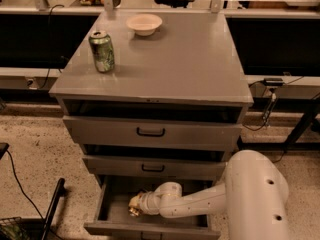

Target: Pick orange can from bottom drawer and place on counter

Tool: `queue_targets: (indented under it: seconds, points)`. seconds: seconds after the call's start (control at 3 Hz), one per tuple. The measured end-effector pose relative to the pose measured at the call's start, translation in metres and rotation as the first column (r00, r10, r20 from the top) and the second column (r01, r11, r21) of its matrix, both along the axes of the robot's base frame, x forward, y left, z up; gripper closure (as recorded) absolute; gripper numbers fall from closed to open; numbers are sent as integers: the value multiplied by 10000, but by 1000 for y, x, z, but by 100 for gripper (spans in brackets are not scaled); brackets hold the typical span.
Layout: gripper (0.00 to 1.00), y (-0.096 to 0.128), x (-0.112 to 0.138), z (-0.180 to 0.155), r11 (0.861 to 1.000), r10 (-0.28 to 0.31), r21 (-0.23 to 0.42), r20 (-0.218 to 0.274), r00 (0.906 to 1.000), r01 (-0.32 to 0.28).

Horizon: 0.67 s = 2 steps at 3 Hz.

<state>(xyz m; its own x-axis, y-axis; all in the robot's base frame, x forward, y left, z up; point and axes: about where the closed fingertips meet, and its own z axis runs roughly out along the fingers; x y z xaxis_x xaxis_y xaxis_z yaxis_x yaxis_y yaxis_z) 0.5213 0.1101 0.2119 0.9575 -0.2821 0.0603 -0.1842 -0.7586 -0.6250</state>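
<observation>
In the open bottom drawer (112, 209), your gripper (135, 205) sat low at the left, against a gold-orange glint, likely the orange can (132, 212). You could not tell whether it had hold. Nothing was lifted yet, and the counter (190, 64) awaited the can.

On the bench (200, 69): one green can (101, 51), one bowl (144, 24). Below the bench: three drawers (151, 132), one gripper (134, 207) in the bottom drawer (116, 205).
</observation>
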Motion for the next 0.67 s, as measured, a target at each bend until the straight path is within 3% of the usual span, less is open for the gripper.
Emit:
queue_targets:
  seconds: [0.33, 0.67]
  points:
    - [100, -11, -4, 33, 9937, -162, 1114, 556, 9983, 99]
    - [100, -25, -13, 72, 9673, -243, 2538, 956, 9951, -8]
